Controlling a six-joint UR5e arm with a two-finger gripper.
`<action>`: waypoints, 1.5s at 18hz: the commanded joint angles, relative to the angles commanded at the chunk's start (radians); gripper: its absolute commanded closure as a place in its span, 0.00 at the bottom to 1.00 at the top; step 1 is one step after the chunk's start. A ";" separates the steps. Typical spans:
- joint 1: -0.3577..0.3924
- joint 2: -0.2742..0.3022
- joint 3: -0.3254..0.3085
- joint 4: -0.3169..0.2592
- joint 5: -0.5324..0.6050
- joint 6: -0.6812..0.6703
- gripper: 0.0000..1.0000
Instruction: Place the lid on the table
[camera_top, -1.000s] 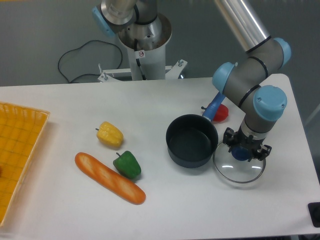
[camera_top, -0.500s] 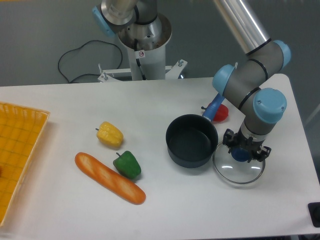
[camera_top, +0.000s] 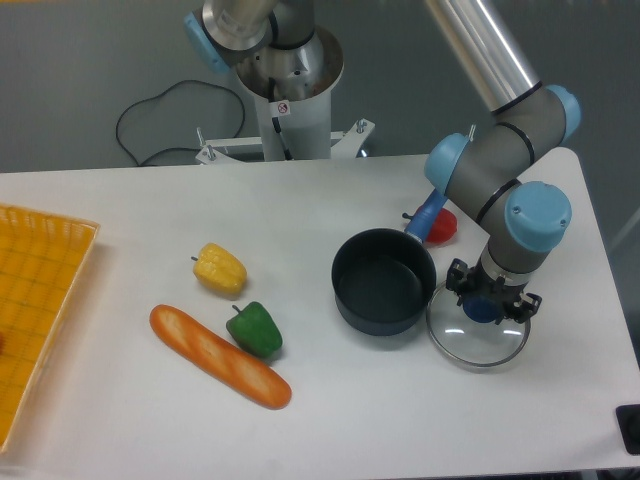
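The lid (camera_top: 478, 342) is a clear glass disc with a thin metal rim. It lies flat on the white table (camera_top: 330, 420), just right of the dark pot (camera_top: 383, 281) and touching or nearly touching its wall. Its blue knob (camera_top: 485, 309) sits between the fingers of my gripper (camera_top: 486, 303), which points straight down over it. The jaws stand apart on either side of the knob and look open. The pot is open-topped and empty, and its blue handle (camera_top: 431, 211) points to the back right.
A red item (camera_top: 442, 226) lies behind the pot by the handle. A yellow pepper (camera_top: 220, 268), a green pepper (camera_top: 256, 329) and a bread loaf (camera_top: 218, 356) lie left of the pot. A yellow mesh tray (camera_top: 35, 300) sits at the left edge. The robot base (camera_top: 285, 90) stands at the back.
The arm's wrist has shifted very slightly. The lid stays in the same place on the table.
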 joint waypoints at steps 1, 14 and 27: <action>0.000 0.000 0.000 0.000 0.000 -0.002 0.40; 0.000 -0.003 0.000 0.000 0.002 0.002 0.37; -0.002 -0.008 0.000 0.002 0.014 0.006 0.30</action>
